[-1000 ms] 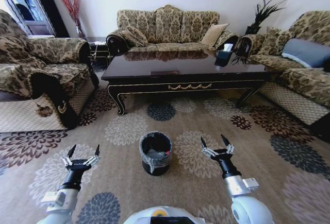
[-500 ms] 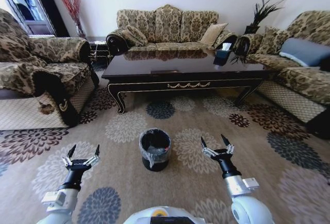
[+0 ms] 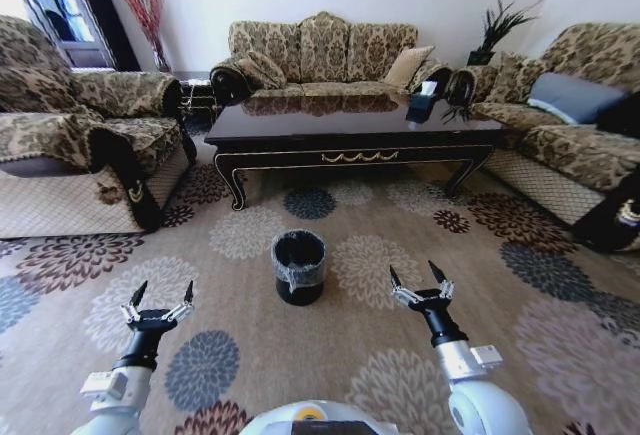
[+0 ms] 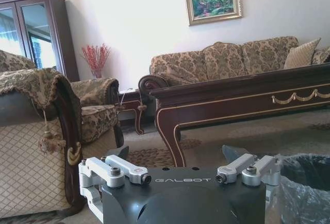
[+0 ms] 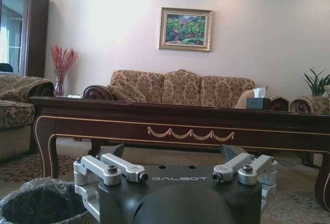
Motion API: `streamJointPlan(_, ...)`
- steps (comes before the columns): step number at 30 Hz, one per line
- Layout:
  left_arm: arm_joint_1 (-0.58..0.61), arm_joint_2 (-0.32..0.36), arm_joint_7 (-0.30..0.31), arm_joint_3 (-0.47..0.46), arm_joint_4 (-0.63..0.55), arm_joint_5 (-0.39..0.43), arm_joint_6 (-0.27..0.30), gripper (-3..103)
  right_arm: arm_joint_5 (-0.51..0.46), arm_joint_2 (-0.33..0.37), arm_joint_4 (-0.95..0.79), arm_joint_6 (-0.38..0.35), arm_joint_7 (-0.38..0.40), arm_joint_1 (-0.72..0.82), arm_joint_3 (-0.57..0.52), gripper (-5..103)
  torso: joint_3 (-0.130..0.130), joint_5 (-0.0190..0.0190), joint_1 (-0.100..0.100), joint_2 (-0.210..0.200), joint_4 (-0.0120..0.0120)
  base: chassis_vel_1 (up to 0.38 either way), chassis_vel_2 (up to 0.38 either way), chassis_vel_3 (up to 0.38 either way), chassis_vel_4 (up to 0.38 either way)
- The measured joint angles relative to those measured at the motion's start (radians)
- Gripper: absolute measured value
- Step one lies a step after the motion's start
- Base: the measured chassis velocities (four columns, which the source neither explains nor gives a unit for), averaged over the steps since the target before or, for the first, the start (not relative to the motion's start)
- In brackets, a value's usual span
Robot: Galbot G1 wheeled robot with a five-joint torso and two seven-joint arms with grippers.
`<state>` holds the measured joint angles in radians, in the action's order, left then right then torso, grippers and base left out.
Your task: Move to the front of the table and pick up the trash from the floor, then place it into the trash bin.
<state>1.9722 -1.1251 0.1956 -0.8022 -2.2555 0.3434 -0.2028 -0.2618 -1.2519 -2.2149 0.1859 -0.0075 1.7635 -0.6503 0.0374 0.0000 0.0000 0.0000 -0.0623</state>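
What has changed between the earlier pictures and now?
The whole head view has shifted, so the camera moved with the robot, not the room. The bin and table appear farther off. Both open tools, left and right, hang unchanged, holding nothing.

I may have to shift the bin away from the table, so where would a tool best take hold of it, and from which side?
Probably the trash bin rim, from straight above: it stands upright and open-topped on the carpet, so one finger could go inside the wall. The liner folded over the rim may slip.
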Motion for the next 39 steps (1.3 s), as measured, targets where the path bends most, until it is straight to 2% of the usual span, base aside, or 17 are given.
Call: streamJointPlan(39,0.000,0.000,0.000,0.000,0.000,0.000,0.000,100,0.000,0.000,0.000,0.000,0.000,0.000,0.000,100,0.000,0.0002,0.000,0.000,0.0001,0.182,-0.187,-0.186,0.185)
